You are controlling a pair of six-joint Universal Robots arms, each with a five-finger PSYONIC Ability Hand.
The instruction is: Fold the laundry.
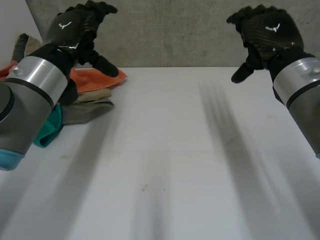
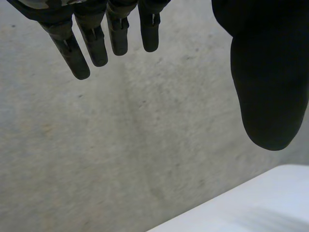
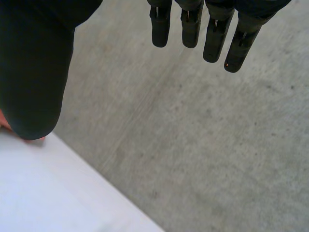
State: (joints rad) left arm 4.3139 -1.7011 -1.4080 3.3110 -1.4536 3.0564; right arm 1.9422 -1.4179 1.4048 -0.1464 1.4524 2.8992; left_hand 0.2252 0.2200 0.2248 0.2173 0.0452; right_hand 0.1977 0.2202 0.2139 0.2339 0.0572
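White table (image 1: 175, 165) before me carries the laundry pile (image 1: 92, 95) at its far left (orange, beige and teal cloths); my left hand (image 1: 75, 30) hangs near it, right hand (image 1: 267, 32) well apart, both raised with fingers straight and loose

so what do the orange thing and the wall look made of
Orange cloth: soft matte fabric, likely; it lies limp and rumpled atop other cloths. Wall: apparently bare concrete, grey, mottled, rough and matte.
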